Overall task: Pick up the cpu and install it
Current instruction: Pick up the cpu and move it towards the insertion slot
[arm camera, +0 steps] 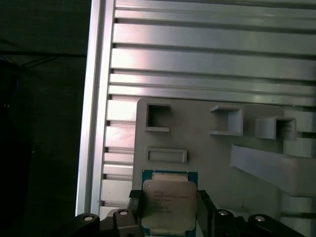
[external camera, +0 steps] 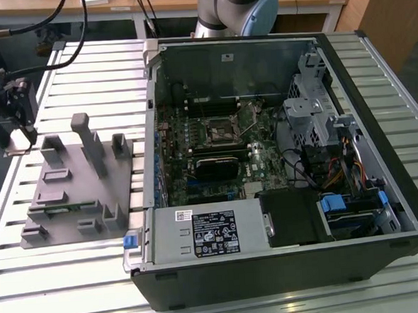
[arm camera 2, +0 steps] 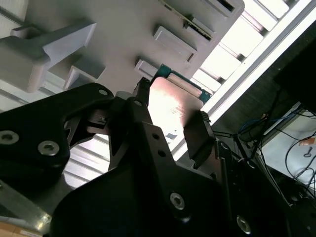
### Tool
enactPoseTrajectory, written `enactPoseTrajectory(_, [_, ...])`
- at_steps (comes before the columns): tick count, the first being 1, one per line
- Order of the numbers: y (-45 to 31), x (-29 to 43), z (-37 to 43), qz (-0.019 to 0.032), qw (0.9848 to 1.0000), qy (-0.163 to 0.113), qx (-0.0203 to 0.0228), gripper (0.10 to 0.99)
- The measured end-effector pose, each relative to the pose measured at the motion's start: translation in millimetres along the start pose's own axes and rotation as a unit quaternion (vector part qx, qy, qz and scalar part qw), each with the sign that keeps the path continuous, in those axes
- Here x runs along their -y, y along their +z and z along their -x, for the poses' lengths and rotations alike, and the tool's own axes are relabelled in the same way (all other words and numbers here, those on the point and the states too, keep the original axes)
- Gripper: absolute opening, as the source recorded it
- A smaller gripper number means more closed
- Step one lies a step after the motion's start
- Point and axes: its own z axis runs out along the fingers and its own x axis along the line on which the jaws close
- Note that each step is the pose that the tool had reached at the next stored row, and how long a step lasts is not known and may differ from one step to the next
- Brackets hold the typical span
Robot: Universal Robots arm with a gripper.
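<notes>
Evidently the claw [arm camera 2: 172, 103] is clasping the cpu [arm camera: 168, 202] flat by two opposite edges, over the gray fixture [arm camera: 222, 163] near the counter [arm camera: 207, 64] edge. The motherboard socket [external camera: 220, 133] is lying well apart, inside the open case [external camera: 273, 280].

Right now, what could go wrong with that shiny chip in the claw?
1. The claw pinches the cpu by just two thin edges, so it might slip or tilt and fall onto the gray tray or the slotted table.
2. The socket sits deep inside the computer case, crowded by parts and cables, so the claw could bump something if it reaches in.
</notes>
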Motion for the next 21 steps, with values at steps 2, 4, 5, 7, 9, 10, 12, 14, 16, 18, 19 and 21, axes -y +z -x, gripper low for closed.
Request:
enactPoseTrajectory(2, [-4.4,-0.2,0.0,0.0000,1.0000,0.000,0.0000,0.533])
enactPoseTrajectory(4, [-9.5,-0.5,0.0,0.0000,1.0000,0.000,0.0000,0.533])
enactPoseTrajectory(5, [-12.3,-0.7,0.0,0.0000,1.0000,0.000,0.0000,0.533])
enactPoseTrajectory(7, [-18.9,-1.1,-0.1,0.0002,1.0000,0.000,0.0000,0.533])
enactPoseTrajectory(9, [-26.2,-1.5,-0.2,0.0004,1.0000,0.000,0.0000,0.533])
enactPoseTrajectory(10, [-29.6,-1.7,-0.2,0.0005,1.0000,0.000,0.0001,0.533])
enactPoseTrajectory(12, [-36.0,-2.0,-0.2,0.0005,1.0000,0.000,0.0000,0.533])
enactPoseTrajectory(14, [-42.2,-2.4,-0.2,0.0008,1.0000,0.000,0.0000,0.533])
enactPoseTrajectory(16, [-47.3,-2.8,-0.2,0.0012,1.0000,0.000,0.0000,0.533])
enactPoseTrajectory(18, [-52.4,-3.1,-0.3,0.0018,1.0000,0.000,0.0001,0.533])
enactPoseTrajectory(19, [-55.4,-3.3,-0.3,0.0020,1.0000,0.000,0.0001,0.533])
enactPoseTrajectory(21, [-60.7,-3.6,-0.3,0.0023,1.0000,0.000,0.0001,0.533])
